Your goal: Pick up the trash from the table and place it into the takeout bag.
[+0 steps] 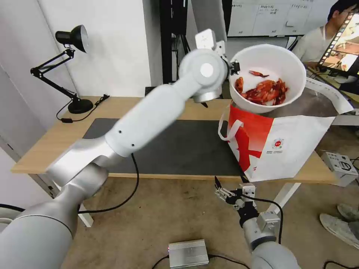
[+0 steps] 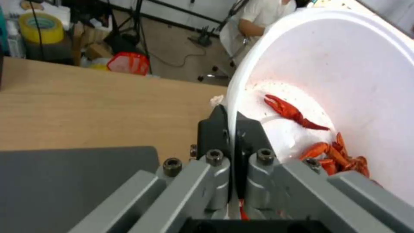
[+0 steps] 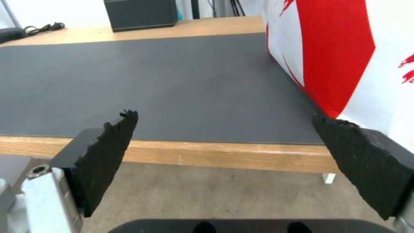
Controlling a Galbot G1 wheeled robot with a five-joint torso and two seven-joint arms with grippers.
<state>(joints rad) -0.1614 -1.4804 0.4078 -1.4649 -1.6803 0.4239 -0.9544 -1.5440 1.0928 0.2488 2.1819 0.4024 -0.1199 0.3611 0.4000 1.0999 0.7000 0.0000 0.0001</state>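
A long light-wood table [image 1: 48, 145] on white legs is carrying a large dark grey rectangular mat [image 1: 179, 149]; a black articulated desk lamp [image 1: 71, 71] is standing at its far left corner; a white-and-red takeout bag [image 1: 284, 149] with white strap handles is sitting at the right end, overlapping the mat's edge.

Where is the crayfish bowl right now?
In the head view, the white bowl is tilted in the air on the right, directly above the open takeout bag, with the left gripper clamped on its rim.
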